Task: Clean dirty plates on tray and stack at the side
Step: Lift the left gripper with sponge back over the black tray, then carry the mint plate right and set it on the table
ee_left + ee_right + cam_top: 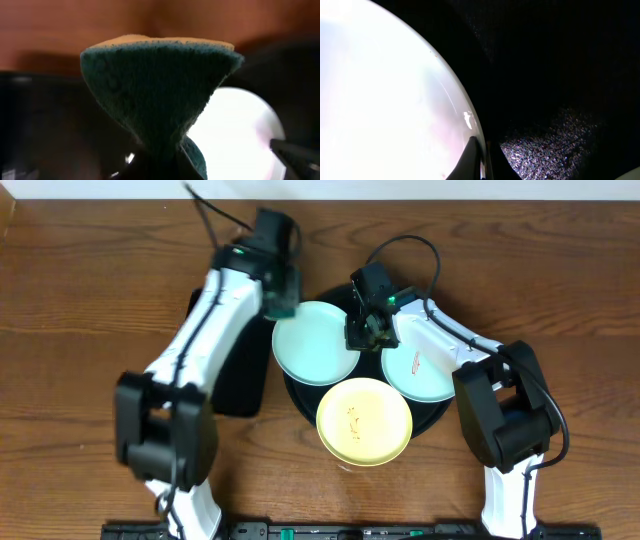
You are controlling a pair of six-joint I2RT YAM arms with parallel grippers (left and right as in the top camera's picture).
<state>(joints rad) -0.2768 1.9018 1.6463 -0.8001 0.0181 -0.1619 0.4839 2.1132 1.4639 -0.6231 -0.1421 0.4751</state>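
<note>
Sponge (160,95) pinched tight in left gripper (161,167), mint plate (318,342) just below it on tray (303,398). Right gripper (365,328) closed beside that plate's rim; I can't confirm a hold. Risk, as I judge it: scrubbing shoves the plate into yellow plate (364,421).

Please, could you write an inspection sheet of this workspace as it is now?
Surface: wooden table.
Job's things: round black tray bears left aqua plate, right aqua plate with reddish smudge, yellow plate with small marks.
Clutter: rectangular black tray under the left arm.
Grippers: left gripper, jaws shut on green sponge; right gripper, jaws shut at a plate's rim, grip unclear.
Cables: black cables loop above both arms.
Surroundings: pale strip beyond the table's far edge.
</note>
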